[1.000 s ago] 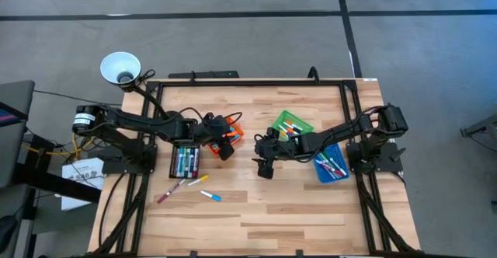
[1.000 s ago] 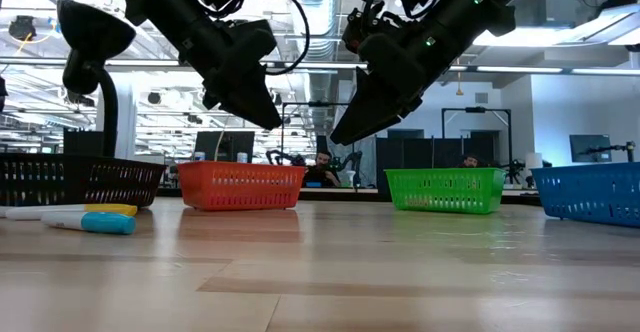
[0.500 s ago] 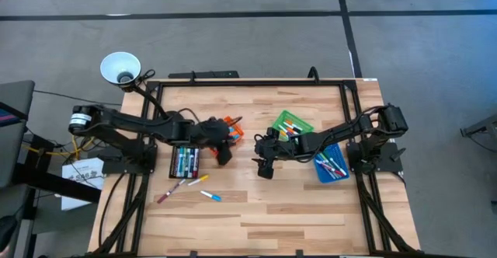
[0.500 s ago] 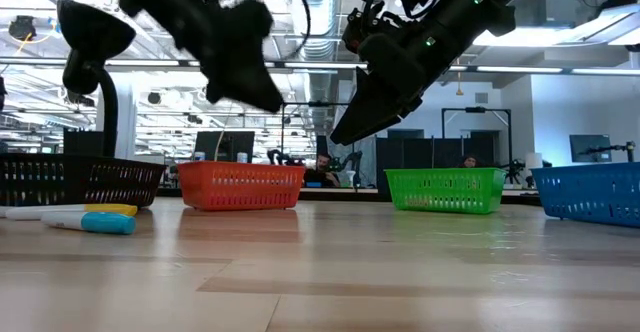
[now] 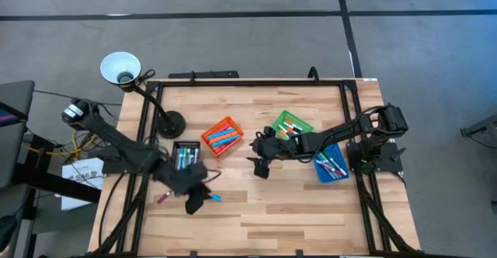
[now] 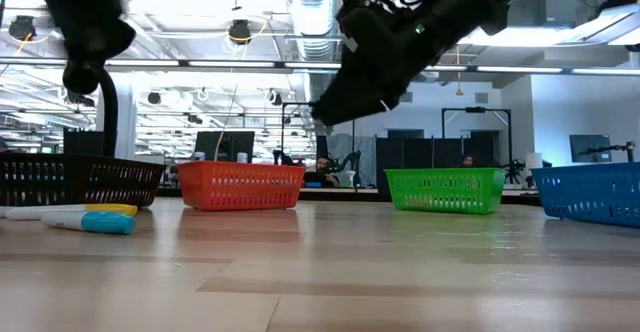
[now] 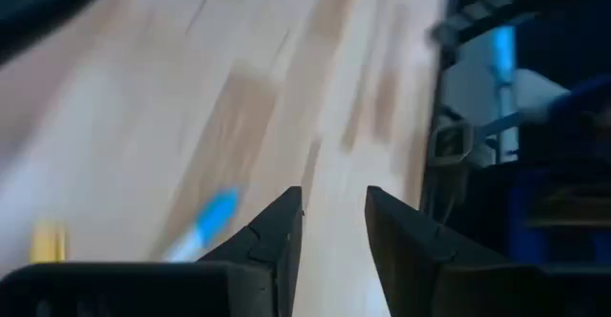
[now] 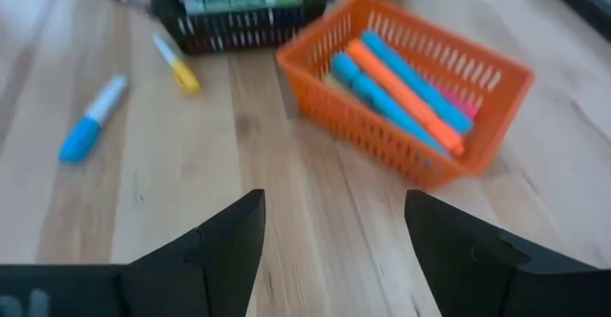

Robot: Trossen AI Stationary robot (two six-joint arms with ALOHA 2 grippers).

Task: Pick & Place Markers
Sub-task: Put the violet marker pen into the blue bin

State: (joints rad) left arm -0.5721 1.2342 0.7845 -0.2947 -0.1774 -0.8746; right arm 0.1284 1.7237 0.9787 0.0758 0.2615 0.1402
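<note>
From above, the left hand point(image 5: 194, 203) hangs over the loose markers point(image 5: 203, 179) on the bench point(image 5: 295, 211), near the black bin point(image 5: 185, 156); the right hand point(image 5: 255, 167) waits mid-bench, empty. The low view shows a blue-capped marker point(image 6: 88, 222) lying flat. In the left wrist view the fingers point(image 7: 277, 231) stand partly apart, holding nothing. In the right wrist view the jaws are wide, before the orange bin point(image 8: 410, 93). These markers look light, stiff and smooth; I would pinch one across the middle of the barrel.

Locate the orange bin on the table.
In the high view the orange bin sits left of centre toward the table's far edge, between the black bin and the green bin.
</note>
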